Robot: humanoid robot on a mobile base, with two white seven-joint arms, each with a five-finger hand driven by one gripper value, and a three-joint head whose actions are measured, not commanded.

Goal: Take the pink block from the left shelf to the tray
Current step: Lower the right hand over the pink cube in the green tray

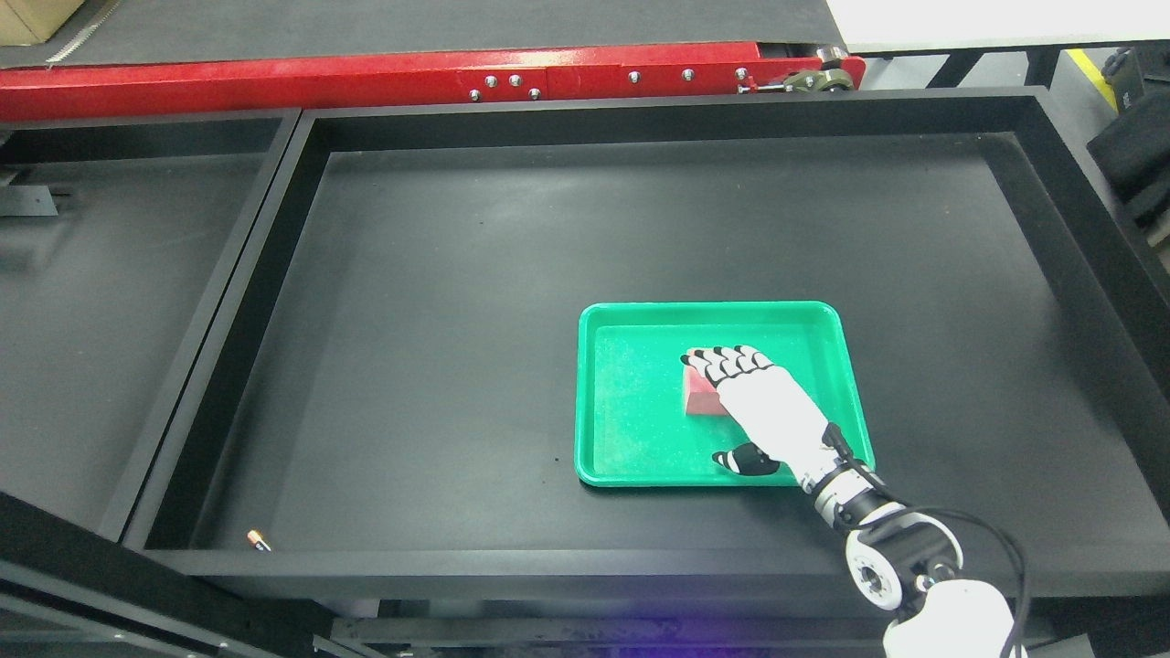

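The pink block [700,397] lies inside the green tray [631,457], near the tray's middle. My right hand [742,395] comes in from the lower right and hovers over the block. Its four fingers [727,362] stretch flat across the block's top and hide its right part. The thumb [742,461] is spread wide toward the tray's near rim, well apart from the block. The hand is open and grips nothing. My left arm does not show.
The tray rests on the floor of a large black walled bin [457,274]. A second black compartment [101,302] lies to the left. A small orange-tipped cylinder [259,541] sits in the bin's near left corner. A red beam [411,78] runs along the back.
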